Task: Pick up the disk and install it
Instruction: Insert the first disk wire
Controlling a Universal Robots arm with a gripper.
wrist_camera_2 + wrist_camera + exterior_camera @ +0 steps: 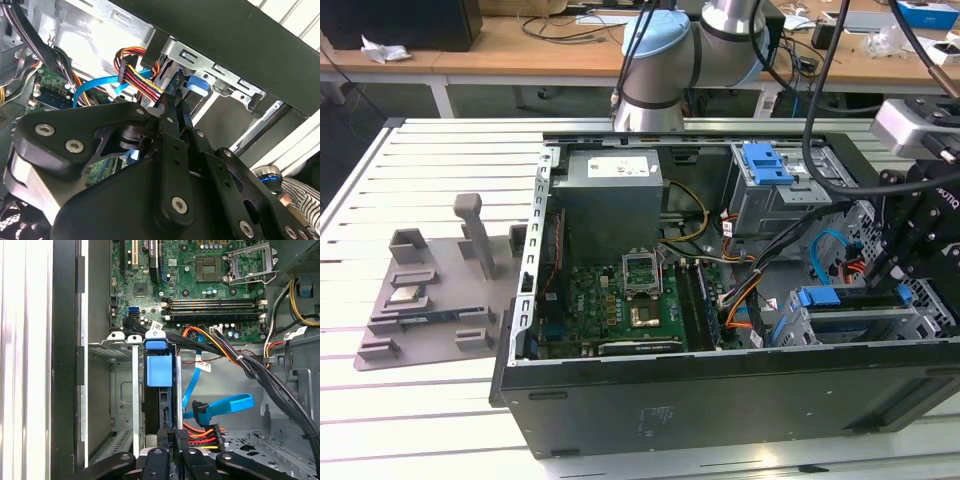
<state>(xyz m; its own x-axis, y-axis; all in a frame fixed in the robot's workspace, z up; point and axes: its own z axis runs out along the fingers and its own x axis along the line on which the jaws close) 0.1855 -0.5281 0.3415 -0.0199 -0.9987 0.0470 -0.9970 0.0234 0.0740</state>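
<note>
The disk [165, 407] stands on edge in a slot of the drive cage [116, 342] at the near right of the open computer case [720, 385]. Its bright blue carrier tab [159, 369] sits at the slot's mouth, toward the motherboard. In the exterior view the same blue tab [818, 297] shows at the cage's left end, with the disk [860, 300] running right under the black arm head. My gripper [172, 440] is at the disk's other end, its black fingers [172, 112] drawn close together, away from the blue tab [198, 84]. Something is most likely pinched between them.
Blue data cables [225, 407] and a red-orange-yellow power plug [202, 437] lie right beside the fingers. A thick black cable bundle [250, 367] crosses above the cage. A second blue-handled bay [767, 163] sits at the back. A grey fixture plate [430, 300] lies on the table at the exterior view's left.
</note>
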